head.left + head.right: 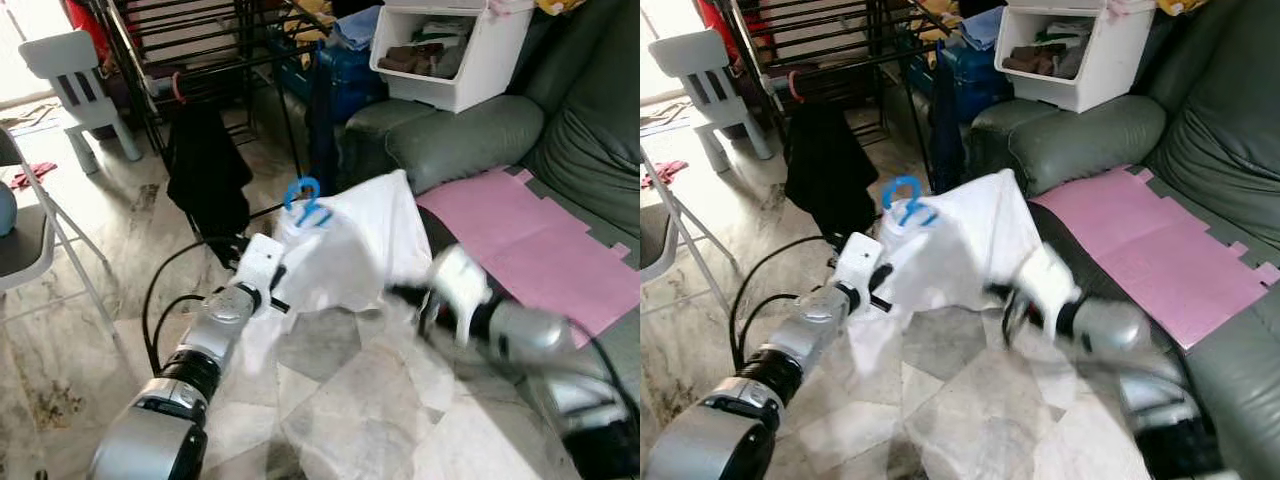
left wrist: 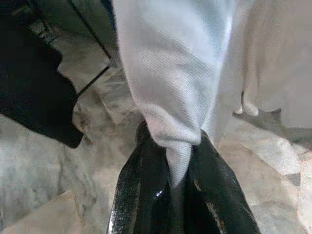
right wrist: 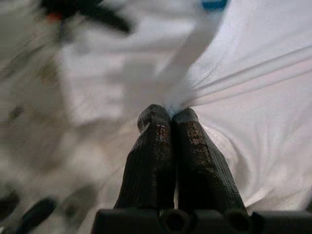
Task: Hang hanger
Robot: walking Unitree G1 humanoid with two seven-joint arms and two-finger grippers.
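Both grippers pinched a white shirt (image 1: pixel 350 245) held up between them over the marble floor (image 1: pixel 120 260), near the sofa (image 1: pixel 470 140): the left gripper (image 2: pixel 178 168) had its fingers narrowed on a twisted fold, and the right gripper (image 3: pixel 168 117) had its fingers pressed together on bunched cloth. Only the blue hook and the top of the body of the hanger (image 1: pixel 305 200) stuck out at the shirt's top, the rest hidden under the cloth. Blur smeared the right arm, and the rack (image 1: pixel 200 40) behind, with a black garment (image 1: pixel 205 170) hanging on it, was cut off at the top.
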